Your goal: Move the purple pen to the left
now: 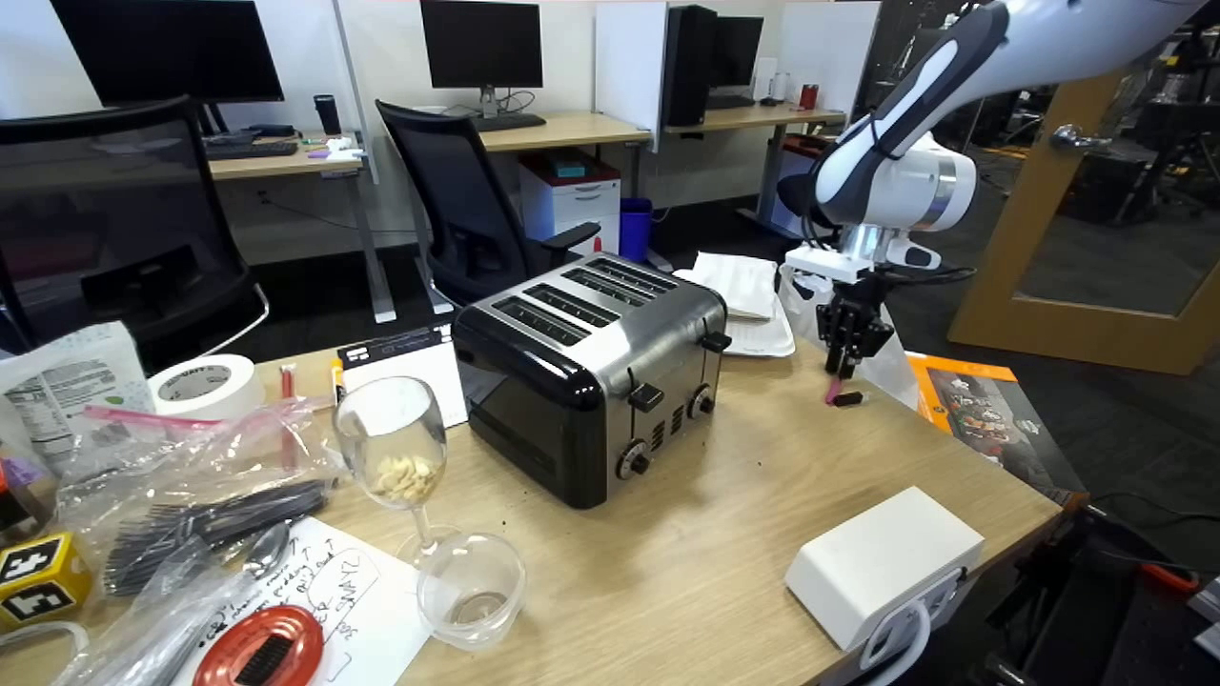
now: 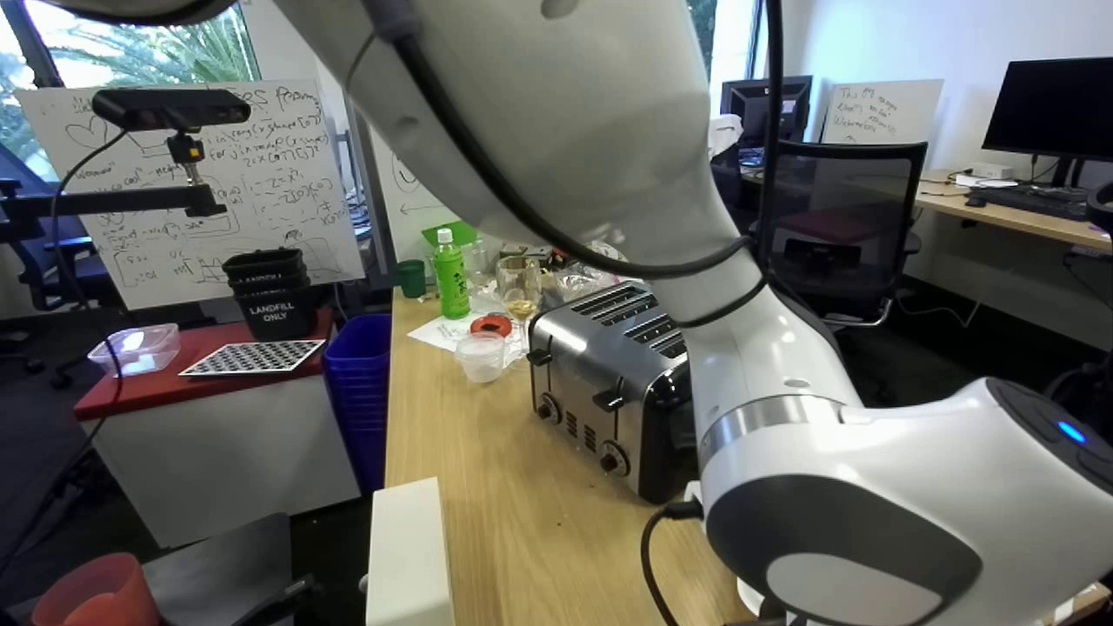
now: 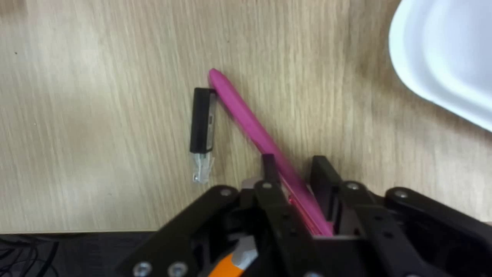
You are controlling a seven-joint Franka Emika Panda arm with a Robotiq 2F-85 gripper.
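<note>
Gripper (image 3: 294, 165) stands parted astride the purple pen (image 3: 260, 137), unclamped, near the counter (image 3: 96, 200) edge; approach appears complete, grasp and leftward move outstanding.

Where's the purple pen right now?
In the wrist view, the purple pen slants from upper middle toward lower right, between the jaws, its upper tip beside a clear-ended black piece; in an exterior view, it's right of the toaster.
</note>
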